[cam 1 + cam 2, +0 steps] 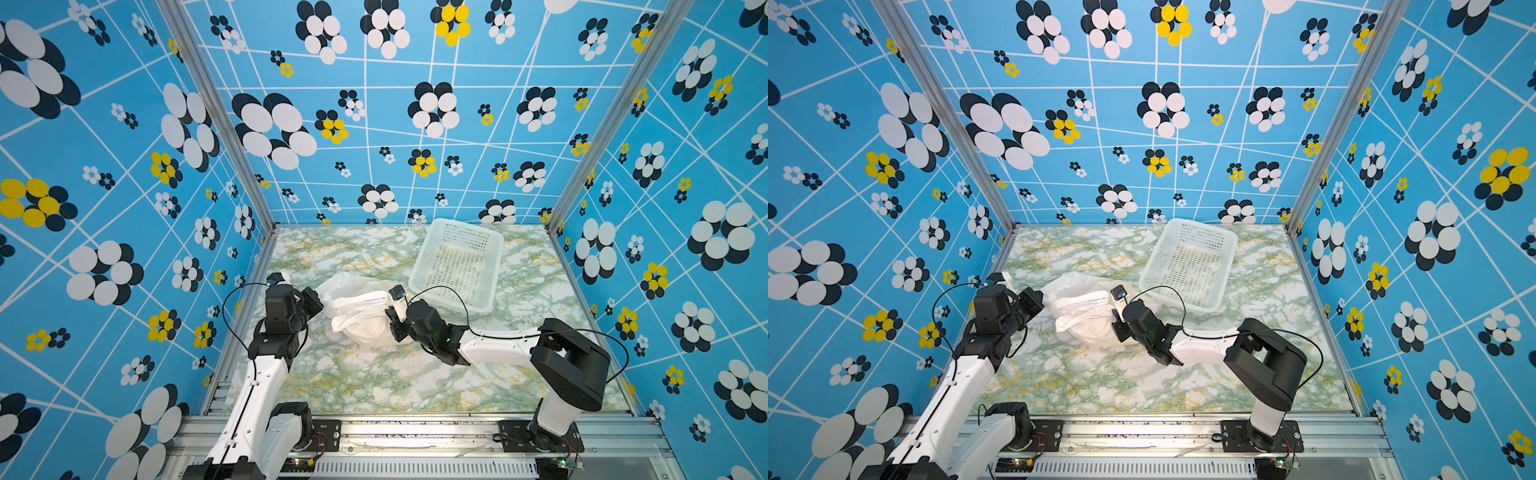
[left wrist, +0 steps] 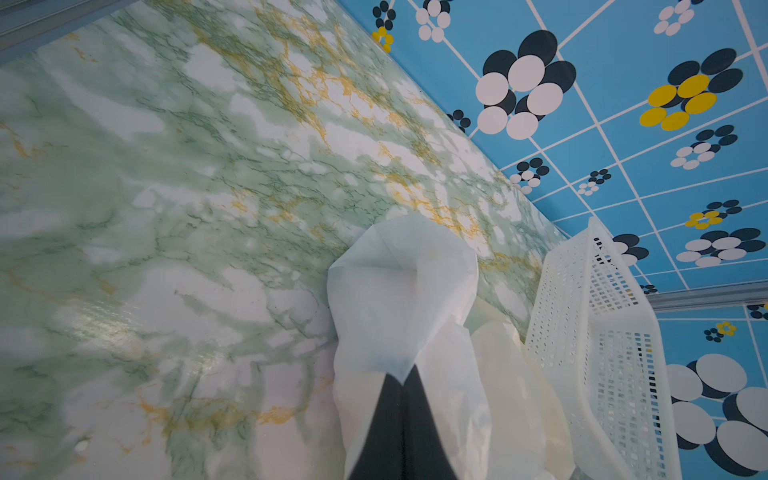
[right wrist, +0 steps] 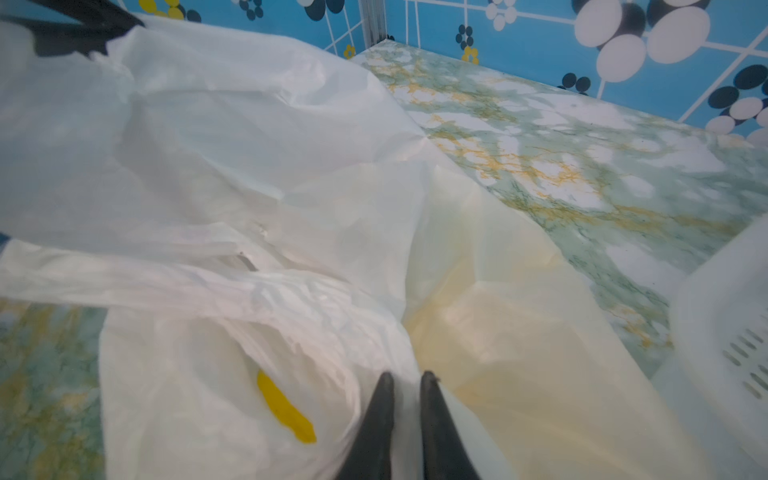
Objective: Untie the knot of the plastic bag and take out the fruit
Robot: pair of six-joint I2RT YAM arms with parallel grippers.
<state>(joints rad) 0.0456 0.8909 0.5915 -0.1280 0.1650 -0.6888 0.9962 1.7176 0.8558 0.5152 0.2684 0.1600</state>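
Blue printed panels (image 1: pixel 415 124) with white, black and yellow dot-flowers and white grid lines close the cell on three sides.

Table (image 1: pixel 374 374) (image 1: pixel 1100 374): green-white marble film with ochre veins.

Left arm (image 1: pixel 266 374) reaches up the left edge of the table. Right arm (image 1: pixel 494 345) comes in from the right and lies low toward the middle. A small pale mark (image 1: pixel 264 340) on a black joint of the left arm is too small to read.

Basket (image 1: pixel 457 266) (image 1: pixel 1187 266): rigid white perforated plastic, on the table toward the far right, open side up.

Plastic bag (image 1: pixel 361 320) (image 1: pixel 1084 318): thin, crinkled, translucent white. It lies on the table between the two grippers, just beside the basket's near-left corner.

Left gripper (image 1: pixel 318 302) (image 2: pixel 401 399): jaws pressed together, clamped on a flap of the plastic bag (image 2: pixel 399 291). The film stands up past the black tips. The basket (image 2: pixel 602 353) sits well off to its right, past the bag.

Right gripper (image 1: pixel 391 323) (image 3: pixel 407 378): fingers drawn in with only a thin gap, pinching a fold of the bag (image 3: pixel 249 166) at its right end.

Handle band (image 3: pixel 166 270): a twisted strip of white plastic running across the bag. It is possibly part of the tie, but the view is too blurred to confirm.

Fruit (image 3: pixel 286 411): one bright yellow elongated piece shows within the bag's folds, just beside the right fingertips. A duller yellow tint shows through the film next to it.
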